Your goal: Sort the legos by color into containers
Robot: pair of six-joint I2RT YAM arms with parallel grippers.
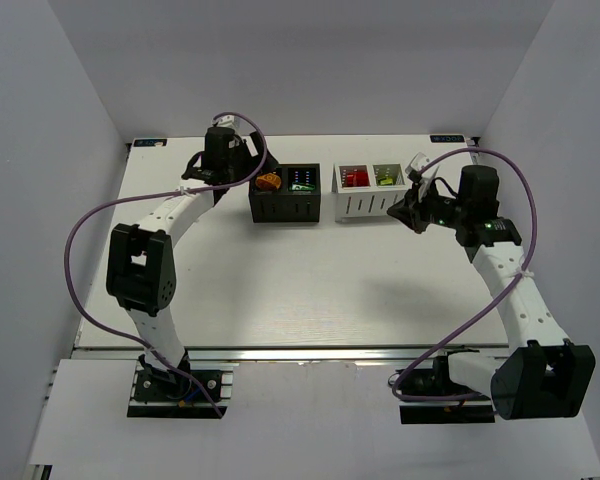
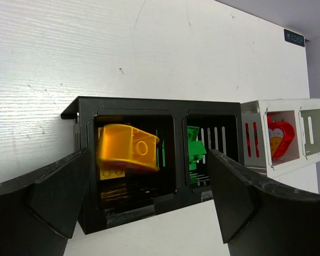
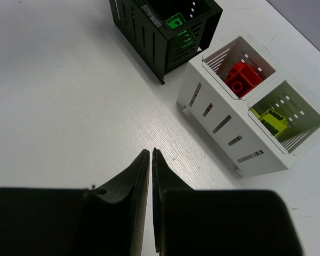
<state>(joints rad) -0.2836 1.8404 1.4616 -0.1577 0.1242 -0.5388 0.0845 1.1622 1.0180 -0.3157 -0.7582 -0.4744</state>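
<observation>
The black container [image 1: 285, 208] holds orange-yellow legos [image 1: 268, 182] in its left compartment and green legos [image 1: 302, 183] in its right one. The white container [image 1: 365, 205] holds red legos [image 1: 355, 177] on the left and lime legos [image 1: 385, 177] on the right. My left gripper [image 2: 146, 160] is open over the black container [image 2: 128, 104]. A blurred orange-yellow lego [image 2: 125, 152] sits at the left compartment's mouth, touching neither finger. My right gripper [image 3: 150, 152] is shut and empty, high over the table beside the white container [image 3: 213, 114].
Green legos [image 3: 175, 21] show in the black container [image 3: 144, 37], red [image 3: 242, 77] and lime [image 3: 274, 120] ones in the white one. The two containers stand side by side at the back of the white table [image 1: 310, 290]. Grey walls enclose it.
</observation>
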